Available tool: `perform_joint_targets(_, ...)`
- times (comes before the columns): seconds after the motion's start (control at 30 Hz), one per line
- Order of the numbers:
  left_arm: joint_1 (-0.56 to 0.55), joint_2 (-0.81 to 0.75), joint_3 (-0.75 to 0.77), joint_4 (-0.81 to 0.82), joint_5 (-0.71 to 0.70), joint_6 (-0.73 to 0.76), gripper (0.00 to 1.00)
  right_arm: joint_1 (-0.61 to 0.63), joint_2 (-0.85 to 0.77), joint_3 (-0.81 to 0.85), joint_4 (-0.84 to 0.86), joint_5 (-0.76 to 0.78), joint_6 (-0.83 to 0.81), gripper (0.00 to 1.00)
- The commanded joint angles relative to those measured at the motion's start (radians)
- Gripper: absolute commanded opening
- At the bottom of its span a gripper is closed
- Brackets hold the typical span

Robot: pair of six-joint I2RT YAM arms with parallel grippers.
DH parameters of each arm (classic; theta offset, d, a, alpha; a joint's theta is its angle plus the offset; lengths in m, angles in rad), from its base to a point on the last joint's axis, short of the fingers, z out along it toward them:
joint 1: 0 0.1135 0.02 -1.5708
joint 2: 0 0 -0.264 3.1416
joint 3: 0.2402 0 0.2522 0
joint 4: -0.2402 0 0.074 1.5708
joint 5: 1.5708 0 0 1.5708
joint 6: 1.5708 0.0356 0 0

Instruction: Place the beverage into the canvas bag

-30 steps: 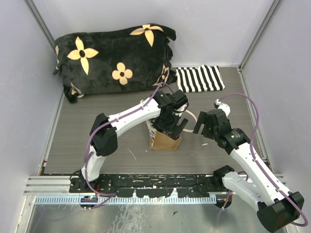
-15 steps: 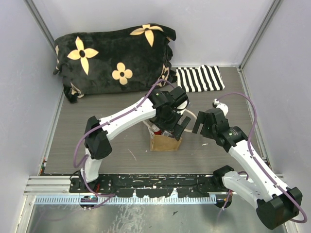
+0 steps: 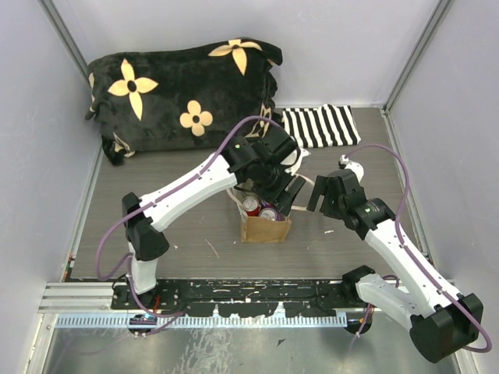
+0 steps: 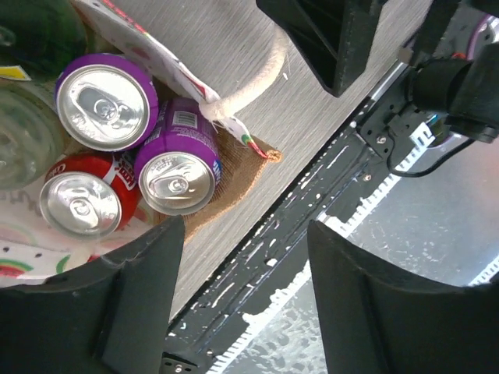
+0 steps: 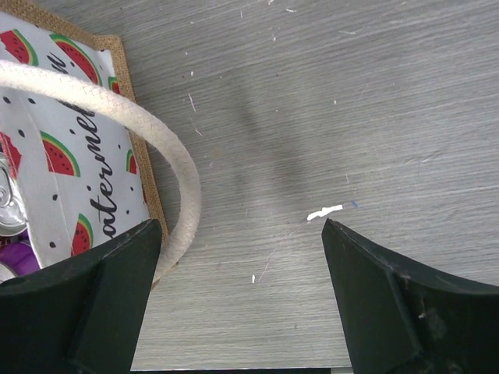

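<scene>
From above, the small tan-brown boxy canvas bag stands on the grey wood-grain tabletop, a little toward its near edge from the middle. A red drinks can and a purple drinks can are upright inside it. The left gripper hangs just over the bag's right side, nearer than the right gripper, which sits beside the bag toward the right edge. In the left wrist view the jaws stand apart with nothing between them, and the cans' long axes point at the camera. The beverage looks to be in the bag, so the next move is likely a lift along those axes, clear of the cream rope handle. In the right wrist view that gripper is spread and empty too, with the handle looping past one finger.
</scene>
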Motion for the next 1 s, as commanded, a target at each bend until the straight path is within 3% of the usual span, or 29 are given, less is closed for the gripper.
perform_joint_targets(0.0,0.034,-0.092,-0.036,0.040,0.045,0.035,0.61,-0.003,0.030,0.079,0.040,0.005,-0.037,0.90)
perform_joint_targets(0.17,0.046,-0.138,-0.191,0.126,0.087,0.042,0.13,-0.002,0.069,0.115,0.045,0.001,-0.055,0.90)
perform_joint_targets(0.23,0.047,-0.134,-0.224,0.147,0.091,0.046,0.01,-0.003,0.070,0.119,0.045,-0.001,-0.057,0.90)
perform_joint_targets(0.97,0.037,0.054,-0.333,0.271,0.119,0.022,0.00,-0.004,0.029,0.089,0.039,0.005,-0.038,0.90)
